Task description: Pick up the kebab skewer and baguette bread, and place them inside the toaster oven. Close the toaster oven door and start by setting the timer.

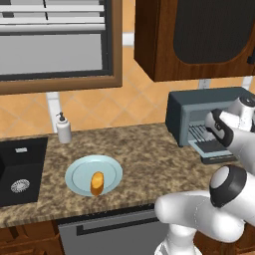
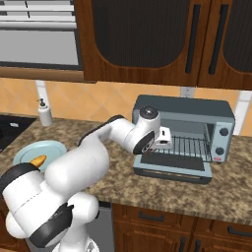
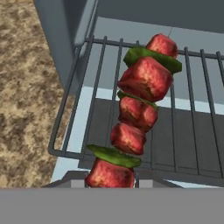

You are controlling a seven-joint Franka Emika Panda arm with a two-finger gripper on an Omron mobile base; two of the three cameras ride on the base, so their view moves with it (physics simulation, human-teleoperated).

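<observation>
The gripper (image 2: 163, 139) is closed on the lower end of the kebab skewer (image 3: 135, 114), which is held out in front of the hand over the wire rack (image 3: 183, 109) of the toaster oven (image 2: 184, 135). In the hand view, red meat chunks and green pepper slices are seen stacked along the stick, with the rack bars and the oven floor behind them. The toaster oven door (image 2: 172, 170) is dropped open and lies flat toward the counter edge; two knobs (image 2: 222, 141) are seen on the oven's right panel. The oven is set on a speckled brown granite counter (image 1: 149, 159). Well apart from it, toward the sink (image 1: 20, 172), the baguette bread (image 1: 97, 183) is seen lying on a pale blue plate (image 1: 79, 174). A soap dispenser (image 1: 63, 128) stands behind the plate, near the wall.
</observation>
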